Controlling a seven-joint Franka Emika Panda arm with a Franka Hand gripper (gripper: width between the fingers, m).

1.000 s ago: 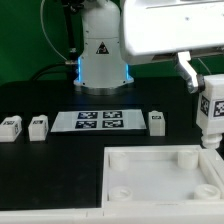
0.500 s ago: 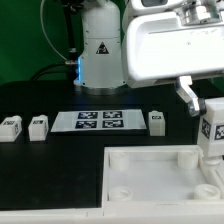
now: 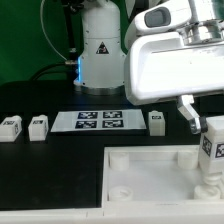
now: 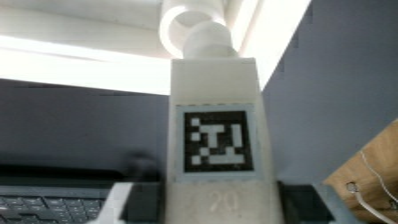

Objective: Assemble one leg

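My gripper (image 3: 212, 160) is shut on a white leg (image 3: 211, 148) with a marker tag on its face. It holds the leg upright over the near right corner of the large white square tray (image 3: 150, 160), its lower end close to the corner socket. In the wrist view the leg (image 4: 217, 130) fills the middle, with its tag facing the camera and its screw end at the top. Both dark finger pads (image 4: 153, 200) press on its sides. Three more legs stand on the table: two at the exterior view's left (image 3: 11, 126) (image 3: 38, 125) and one by the marker board (image 3: 156, 121).
The marker board (image 3: 100, 120) lies flat behind the tray. The robot base (image 3: 100, 50) stands at the back centre. The arm's white body (image 3: 165, 50) hangs over the right side of the table.
The gripper has moved down with the leg and a little toward the exterior view's right, bringing the leg closer to the tray's near right corner.
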